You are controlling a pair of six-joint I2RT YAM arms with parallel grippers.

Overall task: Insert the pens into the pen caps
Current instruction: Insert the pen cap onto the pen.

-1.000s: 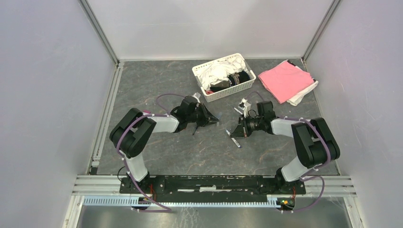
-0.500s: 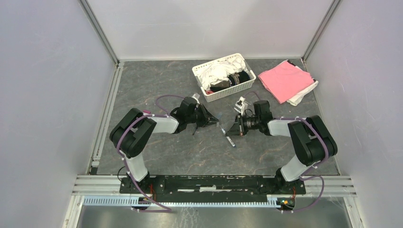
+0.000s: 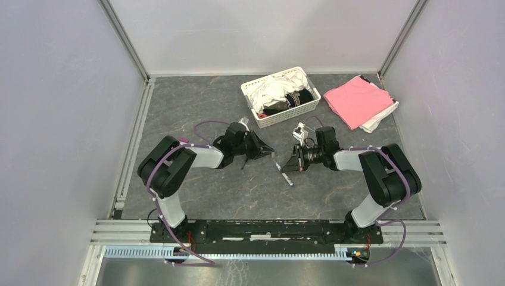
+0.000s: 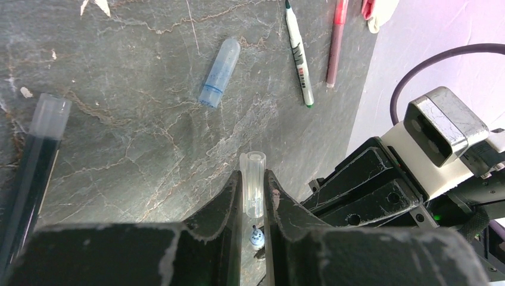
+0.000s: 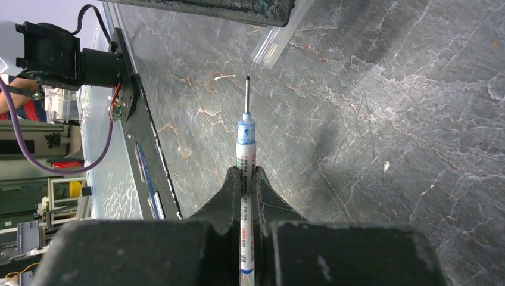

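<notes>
Right wrist, pen (image 5: 246,140): white printed barrel, blue collar, thin dark nib. It is pinched mid-barrel in the right gripper (image 5: 247,176), whose jaws are almost closed on it, and the nib end sticks out ahead.
Reason for hold: the barrel lies along the fingers, so the nib leads; judged as aiming it at the cap.
Cap (image 4: 254,173): short clear tube, colourless. The left gripper (image 4: 253,182) has its jaws a narrow way apart and clamped on the closed end, which leaves the open mouth free for the pen.
Alignment: nib and mouth are near each other and the nib is not inside. From the right wrist the cap looks tilted and a little right of the nib's line; judged to need a small correction.
Place: both are held off the table (image 3: 238,196), over the middle of the surface, on the near side of the basket (image 3: 251,97).
Loose on surface: bluish clear cap (image 4: 218,72), green-tipped pen (image 4: 298,56) and red pen (image 4: 336,42), all lying flat. A dark pen (image 4: 30,173) wears a clear cap.
Far edge: the white basket holds cloths, and a pink cloth (image 3: 357,101) lies toward the far right corner.
</notes>
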